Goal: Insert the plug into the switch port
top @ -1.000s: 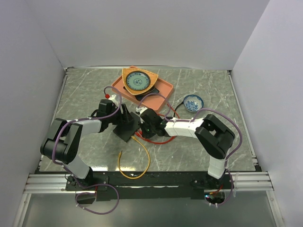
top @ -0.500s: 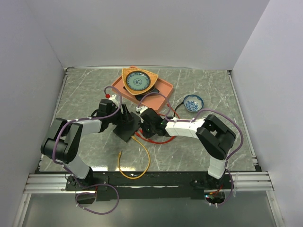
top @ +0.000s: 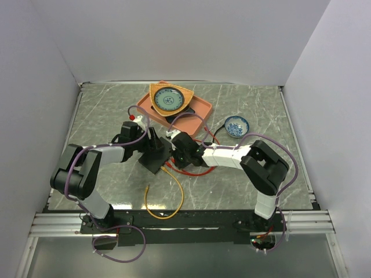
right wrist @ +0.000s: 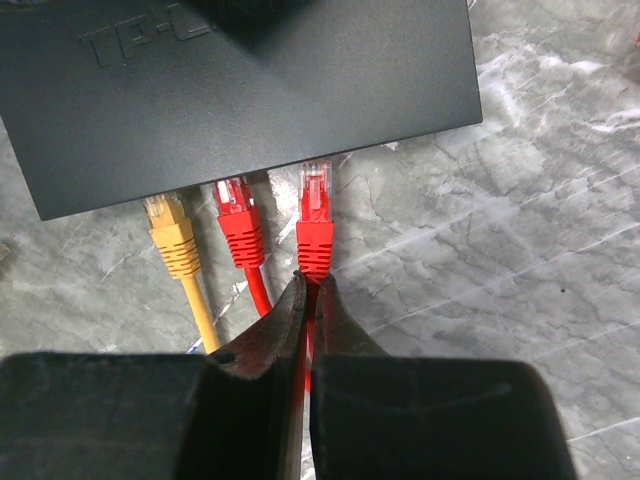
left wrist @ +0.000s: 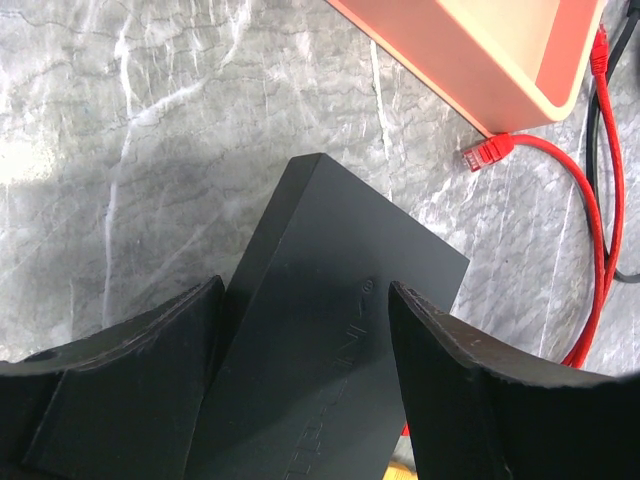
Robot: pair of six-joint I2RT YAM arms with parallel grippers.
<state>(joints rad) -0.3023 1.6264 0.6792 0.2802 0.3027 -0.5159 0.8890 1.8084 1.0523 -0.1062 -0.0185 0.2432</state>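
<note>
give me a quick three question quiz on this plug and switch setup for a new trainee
1. True or false: the right tool holds nothing.
2. What colour is the leftmost plug at the black box's edge in the right wrist view?
3. The left tool is: A) shut and empty, B) astride the black box, C) lifted clear of it.
Key: 1 false, it pinches the right-hand red plug by its cable end. 2 yellow. 3 B.

The switch (right wrist: 250, 100) looked matt black plastic, the worktop (left wrist: 150, 120) smooth grey marble with a faint sheen, the tray (left wrist: 470, 60) smooth orange plastic, the plug (right wrist: 315, 225) glossy red plastic.
</note>
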